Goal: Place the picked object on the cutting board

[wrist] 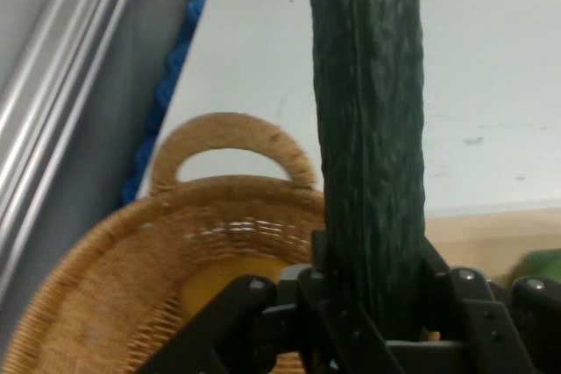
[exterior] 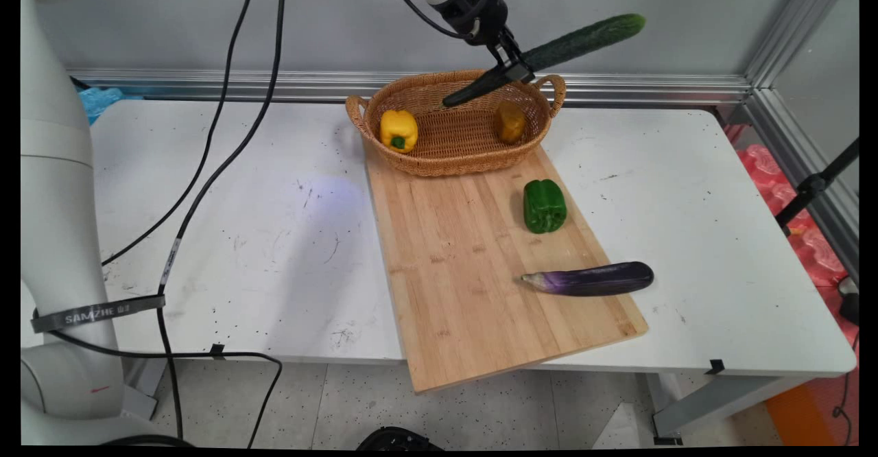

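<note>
Green cucumber [exterior: 583,42], one, is clamped in the gripper [exterior: 511,69] above the far right rim of one wicker basket [exterior: 456,151]; its long axis rises from lower left to upper right. Inside the basket: one yellow pepper [exterior: 398,130], one orange pepper [exterior: 510,122]. On the cutting board [exterior: 466,272]: one green pepper [exterior: 544,206], one eggplant [exterior: 590,279].

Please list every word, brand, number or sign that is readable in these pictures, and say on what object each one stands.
"SAMZHE": on the black strap round the white arm, then a few characters too small to read.
White tag on the black cable: too small to read.
Hand view: no text.
</note>
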### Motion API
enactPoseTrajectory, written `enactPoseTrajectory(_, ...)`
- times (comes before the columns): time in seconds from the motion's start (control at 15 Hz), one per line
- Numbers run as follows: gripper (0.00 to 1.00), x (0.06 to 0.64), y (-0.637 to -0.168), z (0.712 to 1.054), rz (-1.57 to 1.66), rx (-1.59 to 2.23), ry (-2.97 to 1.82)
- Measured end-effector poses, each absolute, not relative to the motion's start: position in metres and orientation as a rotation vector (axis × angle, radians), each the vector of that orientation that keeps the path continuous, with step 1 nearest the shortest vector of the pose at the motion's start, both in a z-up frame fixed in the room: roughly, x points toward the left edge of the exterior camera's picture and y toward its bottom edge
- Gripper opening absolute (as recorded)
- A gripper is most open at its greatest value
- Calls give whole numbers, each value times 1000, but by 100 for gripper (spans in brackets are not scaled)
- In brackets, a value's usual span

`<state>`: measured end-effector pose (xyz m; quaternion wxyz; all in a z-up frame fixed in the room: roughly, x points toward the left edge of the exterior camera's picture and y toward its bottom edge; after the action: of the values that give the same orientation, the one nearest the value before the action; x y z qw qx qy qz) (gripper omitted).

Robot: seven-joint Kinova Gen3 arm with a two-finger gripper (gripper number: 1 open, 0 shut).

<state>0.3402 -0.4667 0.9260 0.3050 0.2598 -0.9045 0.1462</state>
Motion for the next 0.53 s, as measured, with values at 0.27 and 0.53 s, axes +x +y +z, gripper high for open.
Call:
enactPoseTrajectory(0.27,0,328,-426,930,312,731,-2408)
enactPoseTrajectory(0.53,0,321,-376,917,228,757,-2436)
